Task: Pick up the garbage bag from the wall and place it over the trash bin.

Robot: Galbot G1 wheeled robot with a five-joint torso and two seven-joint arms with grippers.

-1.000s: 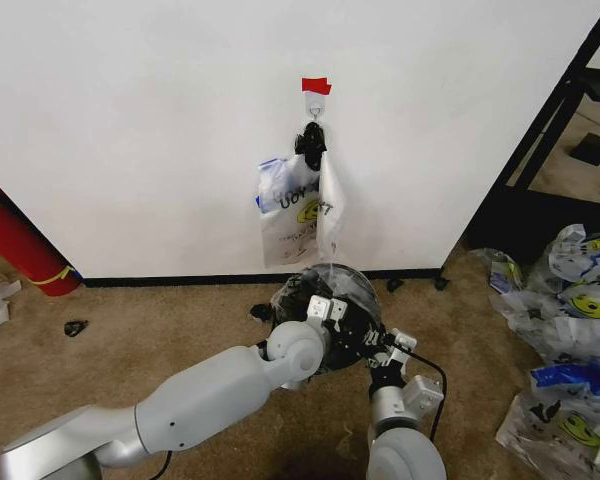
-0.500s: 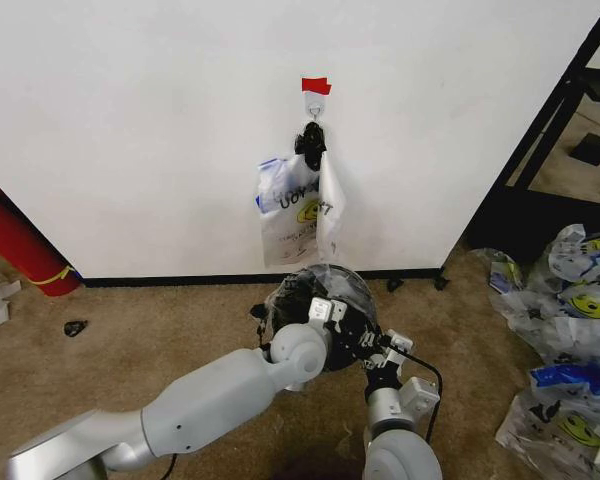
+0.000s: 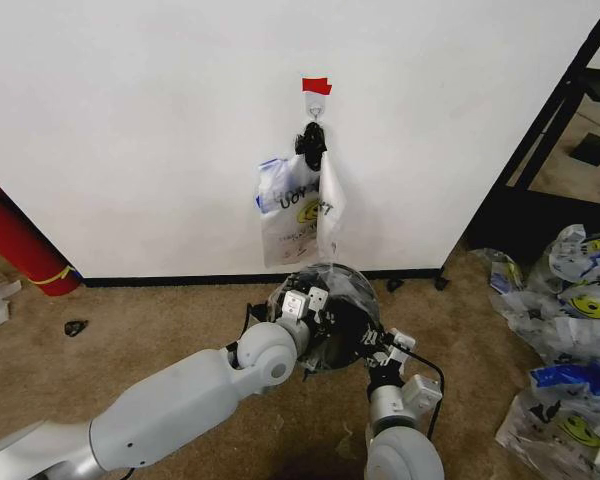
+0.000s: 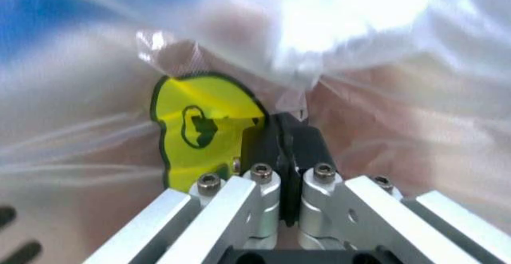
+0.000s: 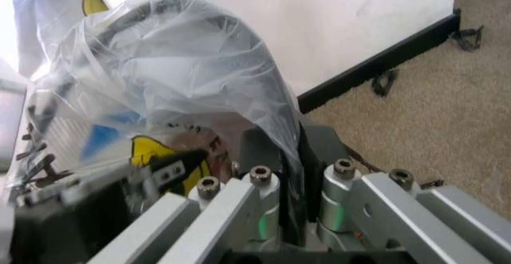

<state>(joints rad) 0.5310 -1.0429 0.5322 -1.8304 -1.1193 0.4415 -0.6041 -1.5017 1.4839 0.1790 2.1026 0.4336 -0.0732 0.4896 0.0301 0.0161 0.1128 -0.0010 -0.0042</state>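
Head view: one garbage bag (image 3: 332,300) is lying stretched over the trash bin (image 3: 325,345), which is standing on the carpet (image 3: 160,320) near the wall (image 3: 130,130), straight below a second bag (image 3: 298,205) that is hanging from the clear hook (image 3: 316,103) under one strip of red tape (image 3: 316,86). The hanging bag is showing black letters reading roughly "UOY" above a yellow smiley. Inside the bin, dark space is showing through the thin plastic. The left gripper (image 3: 300,300) is sitting over the middle of the bin and the right gripper (image 3: 385,352) at its near right rim. Several more smiley bags (image 3: 570,340) are piling up on the floor at far right, and one red cylinder (image 3: 15,240) is leaning at far left.

Left wrist view: the left gripper (image 4: 281,156) is pressing its two fingers (image 4: 307,147) together, with bag film bunching around the tips; a yellow smiley patch (image 4: 200,135) is lying just beside them.

Right wrist view: the right gripper (image 5: 289,150) is pinching a fold of the garbage bag (image 5: 183,54) between nearly closed fingers (image 5: 319,147), the clear plastic ballooning up over the bin. A yellow print and a blue patch are showing through it, with the black baseboard (image 5: 375,60) running behind.
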